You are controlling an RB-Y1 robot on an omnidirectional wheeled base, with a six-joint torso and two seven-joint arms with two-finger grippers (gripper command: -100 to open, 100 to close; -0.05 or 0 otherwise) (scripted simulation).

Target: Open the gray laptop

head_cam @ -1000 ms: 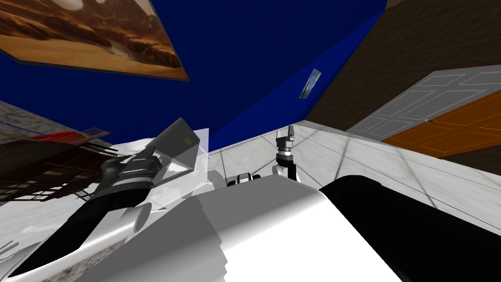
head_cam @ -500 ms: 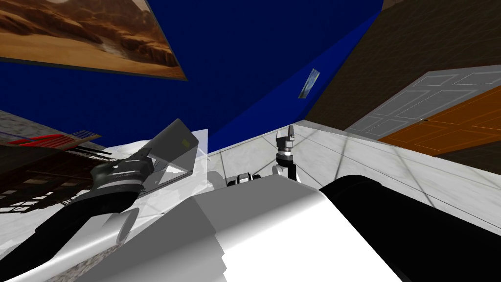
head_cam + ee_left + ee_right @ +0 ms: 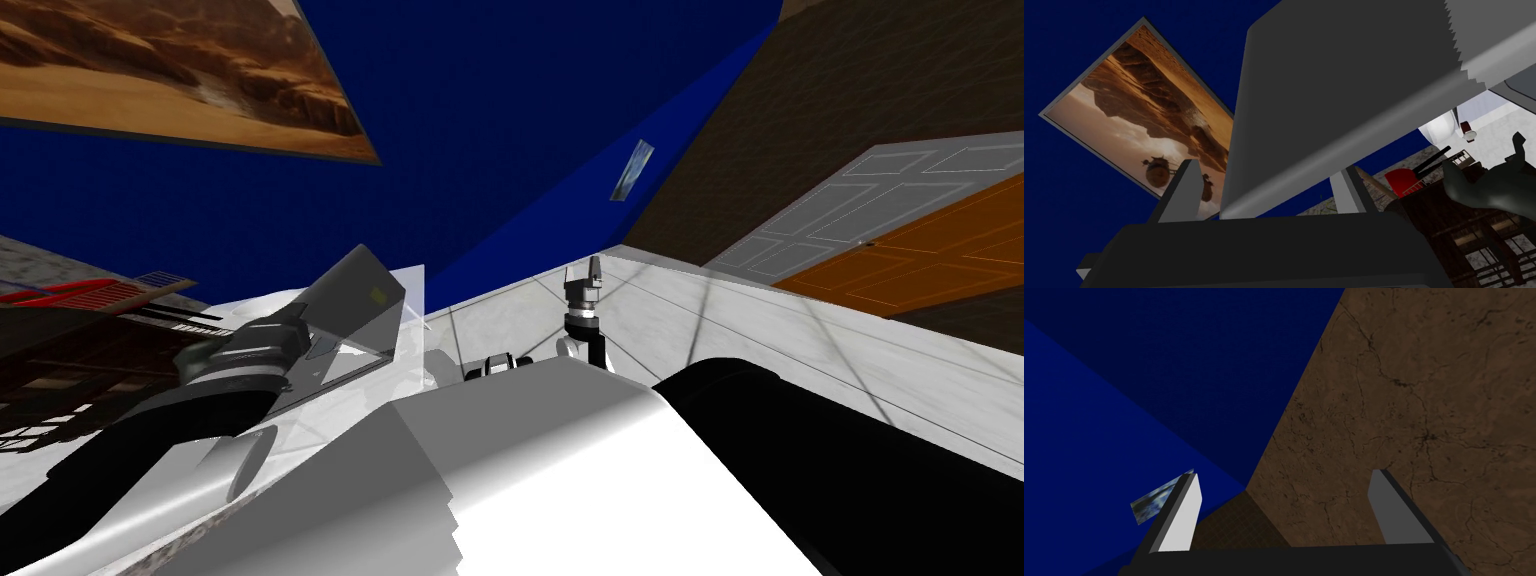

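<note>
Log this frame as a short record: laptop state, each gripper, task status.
laptop: grey, lid partly raised
left gripper: open, at the laptop
right gripper: open, held up, apart from the laptop
task status: lid part open, not laid fully back

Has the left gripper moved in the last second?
Yes. In the head view the left gripper has slid leftward, drawing back from the raised laptop lid, which stayed put.
</note>
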